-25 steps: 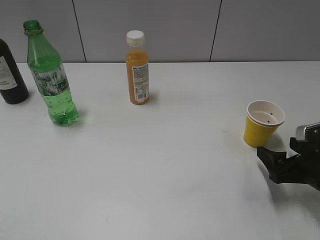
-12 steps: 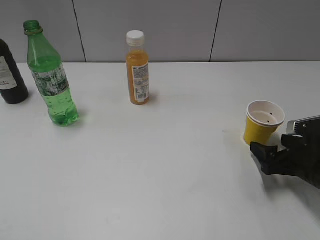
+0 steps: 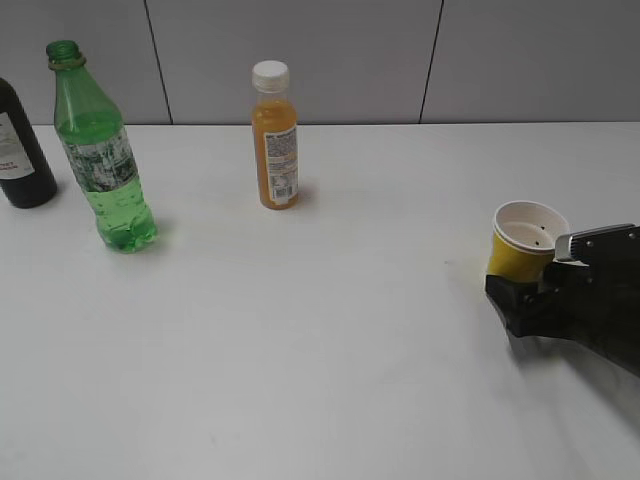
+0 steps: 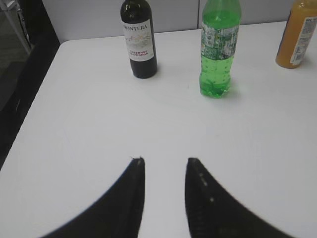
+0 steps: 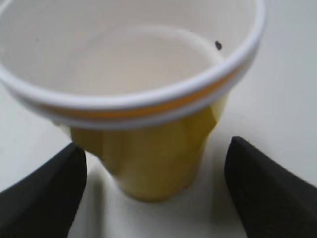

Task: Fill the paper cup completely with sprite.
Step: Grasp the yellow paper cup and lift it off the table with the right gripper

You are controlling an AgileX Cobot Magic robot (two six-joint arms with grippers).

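Note:
The yellow paper cup [image 3: 525,244] stands upright on the white table at the right, empty, with dark specks inside. In the right wrist view the cup [image 5: 148,153] fills the frame. My right gripper [image 3: 520,290] is open, its fingers [image 5: 156,163] on either side of the cup's base, not touching it. The green sprite bottle [image 3: 100,150] stands capped at the far left; it also shows in the left wrist view [image 4: 218,49]. My left gripper [image 4: 163,166] is open and empty, high over bare table, well short of the bottle.
An orange juice bottle [image 3: 274,135] with a white cap stands at the back middle and shows in the left wrist view [image 4: 297,34]. A dark bottle [image 3: 20,150] with a white label stands at the far left, beside the sprite [image 4: 139,39]. The table's left edge [image 4: 29,114] is near.
My right gripper has moved forward and left toward the cup, so its open fingers now flank the cup's base. The bottles and cup have not moved.

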